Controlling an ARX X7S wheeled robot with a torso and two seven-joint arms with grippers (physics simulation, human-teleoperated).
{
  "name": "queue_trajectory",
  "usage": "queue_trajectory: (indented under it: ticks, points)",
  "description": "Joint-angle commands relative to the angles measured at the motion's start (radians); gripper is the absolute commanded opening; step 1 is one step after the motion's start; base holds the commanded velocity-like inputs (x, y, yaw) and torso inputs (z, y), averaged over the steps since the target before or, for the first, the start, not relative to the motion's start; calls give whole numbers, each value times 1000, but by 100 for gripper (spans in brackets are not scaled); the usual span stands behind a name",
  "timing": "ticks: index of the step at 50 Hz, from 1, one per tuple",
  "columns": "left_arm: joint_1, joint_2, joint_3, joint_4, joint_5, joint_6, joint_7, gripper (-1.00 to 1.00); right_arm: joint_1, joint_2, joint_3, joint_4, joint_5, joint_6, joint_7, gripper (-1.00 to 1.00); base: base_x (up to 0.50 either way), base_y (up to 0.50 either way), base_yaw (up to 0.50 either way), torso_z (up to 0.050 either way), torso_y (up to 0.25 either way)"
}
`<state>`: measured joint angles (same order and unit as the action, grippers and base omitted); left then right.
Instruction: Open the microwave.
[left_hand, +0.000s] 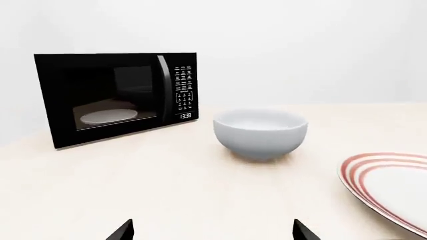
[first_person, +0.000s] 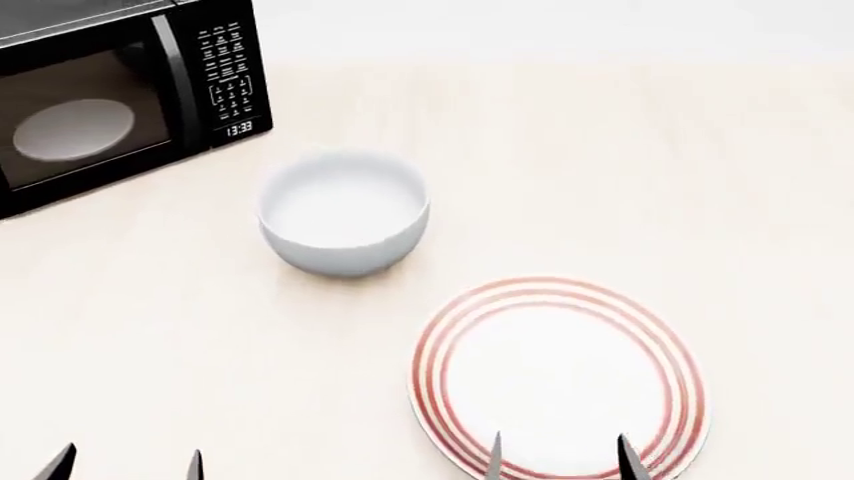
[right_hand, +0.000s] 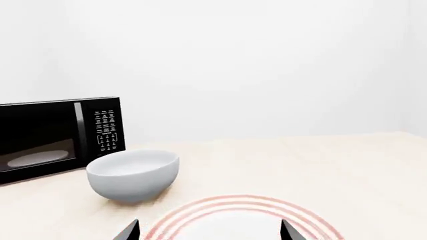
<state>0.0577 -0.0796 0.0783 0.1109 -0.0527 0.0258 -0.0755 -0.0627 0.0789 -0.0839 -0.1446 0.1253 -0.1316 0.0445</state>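
Microwave (first_person: 120, 95) well beyond left end effector (first_person: 127, 466)

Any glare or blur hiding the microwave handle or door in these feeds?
Left wrist view: sharp, the microwave door glass shows dim reflections, yet the handle and turntable plate read clearly. Head view: even light, soft shadow under the bowl, microwave cropped at the frame's edge. Right wrist view: no blur, microwave also cut off at the edge.
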Motion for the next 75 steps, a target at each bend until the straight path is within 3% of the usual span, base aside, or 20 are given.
queue_trajectory:
  ticks: [1,75]
  points:
    - [-7,-12,14,-24,-16,9,-15,100,3,16,-21,9,11,-14,11,100,207,410,0,0,0]
    - [-15,-76,89,-35,-64,22,-85,100,16,79,-91,38,89,-41,65,100,233,393,0,0,0]
